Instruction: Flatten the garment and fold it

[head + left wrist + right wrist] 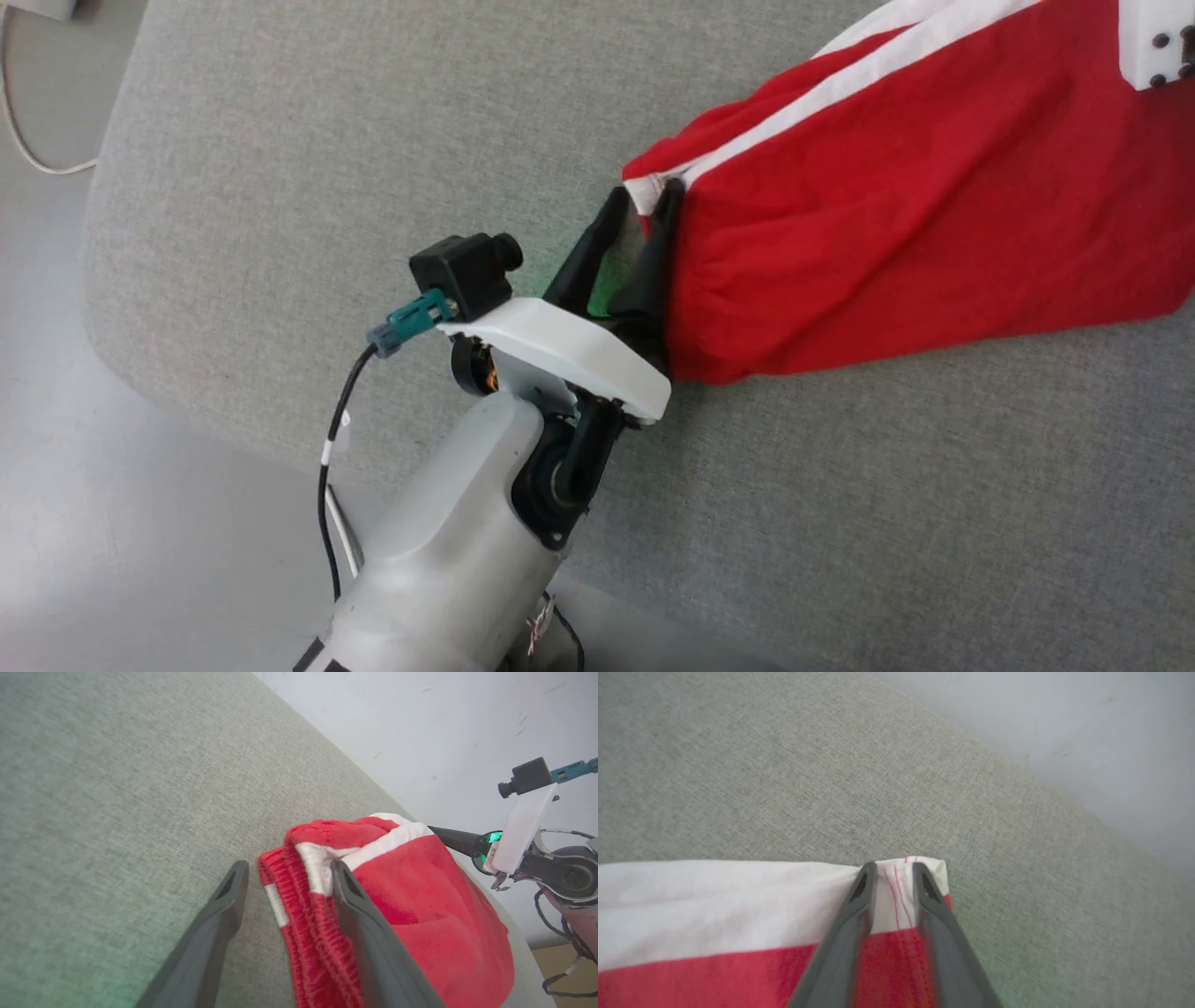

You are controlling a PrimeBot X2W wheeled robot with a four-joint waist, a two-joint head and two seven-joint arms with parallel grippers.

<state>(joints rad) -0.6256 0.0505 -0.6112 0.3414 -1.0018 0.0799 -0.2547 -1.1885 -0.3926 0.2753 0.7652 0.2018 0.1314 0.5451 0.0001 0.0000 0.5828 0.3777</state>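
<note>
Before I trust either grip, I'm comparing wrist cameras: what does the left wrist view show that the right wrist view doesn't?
Left wrist view: the left gripper open, its fingers astride the ribbed red edge of the garment, and the right arm's wrist camera beyond. Right wrist view: the right gripper open astride the corner of the white band. Both: the red garment on the grey table, pale floor past its edge.

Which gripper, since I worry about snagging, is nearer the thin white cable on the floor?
Left. The left gripper sits at the end of the bright red, white-trimmed fabric garment nearest the thin white cable; the right gripper straddles its far white-banded corner, farther away.
</note>
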